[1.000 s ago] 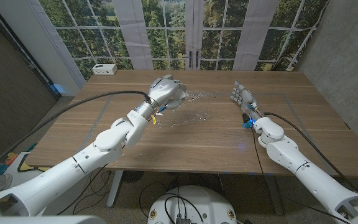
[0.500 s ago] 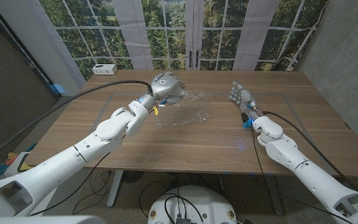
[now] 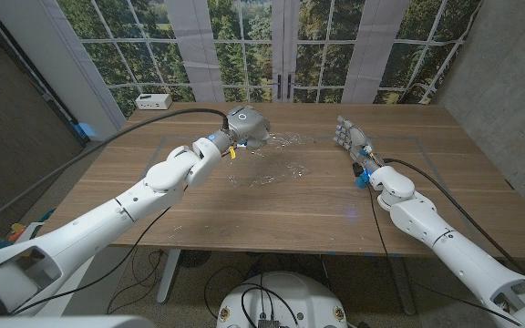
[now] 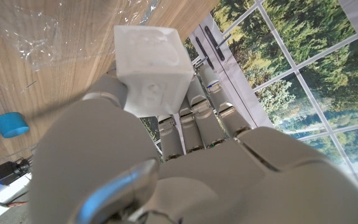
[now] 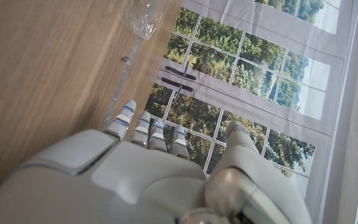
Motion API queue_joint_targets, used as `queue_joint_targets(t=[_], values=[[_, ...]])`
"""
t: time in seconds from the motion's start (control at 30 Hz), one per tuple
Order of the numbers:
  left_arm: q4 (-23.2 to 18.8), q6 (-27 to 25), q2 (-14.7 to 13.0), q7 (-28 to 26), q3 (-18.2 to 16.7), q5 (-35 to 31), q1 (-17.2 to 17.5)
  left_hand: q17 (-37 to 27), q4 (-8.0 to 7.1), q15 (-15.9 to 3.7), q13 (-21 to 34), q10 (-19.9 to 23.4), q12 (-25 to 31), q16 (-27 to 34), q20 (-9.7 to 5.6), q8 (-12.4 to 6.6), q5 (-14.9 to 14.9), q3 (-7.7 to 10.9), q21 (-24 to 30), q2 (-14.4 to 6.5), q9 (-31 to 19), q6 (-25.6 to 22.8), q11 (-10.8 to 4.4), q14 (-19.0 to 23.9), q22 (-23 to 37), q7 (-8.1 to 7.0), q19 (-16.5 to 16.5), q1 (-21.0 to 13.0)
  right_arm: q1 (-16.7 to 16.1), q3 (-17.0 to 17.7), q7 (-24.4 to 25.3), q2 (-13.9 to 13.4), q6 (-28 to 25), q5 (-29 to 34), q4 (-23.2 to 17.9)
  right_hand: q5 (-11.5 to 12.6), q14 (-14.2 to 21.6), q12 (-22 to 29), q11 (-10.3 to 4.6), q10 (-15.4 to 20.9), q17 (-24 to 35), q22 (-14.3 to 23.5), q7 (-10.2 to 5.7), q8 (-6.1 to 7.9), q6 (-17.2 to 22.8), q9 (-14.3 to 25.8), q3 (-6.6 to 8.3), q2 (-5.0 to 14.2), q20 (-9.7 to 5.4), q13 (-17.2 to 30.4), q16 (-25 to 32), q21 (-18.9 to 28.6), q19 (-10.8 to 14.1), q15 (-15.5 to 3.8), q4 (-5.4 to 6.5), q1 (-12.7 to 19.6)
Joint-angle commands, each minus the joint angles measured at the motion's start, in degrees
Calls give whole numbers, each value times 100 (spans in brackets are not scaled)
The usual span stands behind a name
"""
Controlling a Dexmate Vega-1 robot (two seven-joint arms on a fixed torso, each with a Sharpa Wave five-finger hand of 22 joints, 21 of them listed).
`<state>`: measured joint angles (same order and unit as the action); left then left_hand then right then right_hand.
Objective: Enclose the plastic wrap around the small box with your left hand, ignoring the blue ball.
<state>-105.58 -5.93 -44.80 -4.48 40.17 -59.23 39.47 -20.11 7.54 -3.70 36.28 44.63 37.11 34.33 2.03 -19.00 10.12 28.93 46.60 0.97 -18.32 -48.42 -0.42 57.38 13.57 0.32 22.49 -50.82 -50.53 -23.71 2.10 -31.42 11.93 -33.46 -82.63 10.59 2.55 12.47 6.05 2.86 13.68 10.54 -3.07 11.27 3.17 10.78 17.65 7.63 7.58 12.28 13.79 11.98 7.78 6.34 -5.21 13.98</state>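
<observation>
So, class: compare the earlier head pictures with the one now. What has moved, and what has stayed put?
The left hand has travelled toward the table's far side, its arm stretching out further; the left wrist view shows it holding the small white box. The right hand nudged slightly farther too. The plastic wrap stayed spread on the table.

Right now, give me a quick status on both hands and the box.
Left hand gripping small box, plastic wrap spread on the table beside it. Right hand open, holding nothing. Nothing blocking.
</observation>
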Motion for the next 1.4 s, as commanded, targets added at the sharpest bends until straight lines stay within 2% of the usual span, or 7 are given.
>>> queue_joint_targets(t=[0.03,0.6,1.0,1.4], values=[[424,33,179,418,264,33,-423,-423,-378,-931,52,766,19,-16,-2,12,32,356,43,-1187,-136,-43,-778,494,-1,-8,-32,-1207,104,-63,-125,-123,-61,125,-163,0,31,-15,11,21,9,15,11,-1,42,10,2,5,60,-1,6,29,-5,14,-14,34],[1062,116,518,1035,722,95,-1088,-444,-379,-938,66,756,-14,-41,-3,47,37,361,117,-1186,-162,-37,-771,487,-32,-1,-88,-1221,183,-153,-241,-352,-196,362,-438,-2,41,-15,25,29,7,15,11,2,53,10,2,1,71,-1,7,33,6,18,-21,41],[1409,314,692,1788,1028,302,-1585,-441,-386,-931,63,760,-42,-65,-9,77,36,353,175,-1185,-178,-25,-772,485,-54,7,-112,-1222,233,-213,-410,-467,-309,403,-522,-5,49,-15,22,38,5,15,12,-3,44,10,-1,-5,79,-2,8,35,12,11,-24,42],[1897,447,896,2022,1329,435,-1902,-444,-398,-932,59,739,-81,-95,-20,108,37,351,231,-1190,-195,-16,-756,468,-78,6,-155,-1225,271,-240,-488,-552,-406,441,-644,-8,53,-19,28,34,5,15,15,-5,40,10,-5,-10,79,-2,7,37,19,19,-24,39]])
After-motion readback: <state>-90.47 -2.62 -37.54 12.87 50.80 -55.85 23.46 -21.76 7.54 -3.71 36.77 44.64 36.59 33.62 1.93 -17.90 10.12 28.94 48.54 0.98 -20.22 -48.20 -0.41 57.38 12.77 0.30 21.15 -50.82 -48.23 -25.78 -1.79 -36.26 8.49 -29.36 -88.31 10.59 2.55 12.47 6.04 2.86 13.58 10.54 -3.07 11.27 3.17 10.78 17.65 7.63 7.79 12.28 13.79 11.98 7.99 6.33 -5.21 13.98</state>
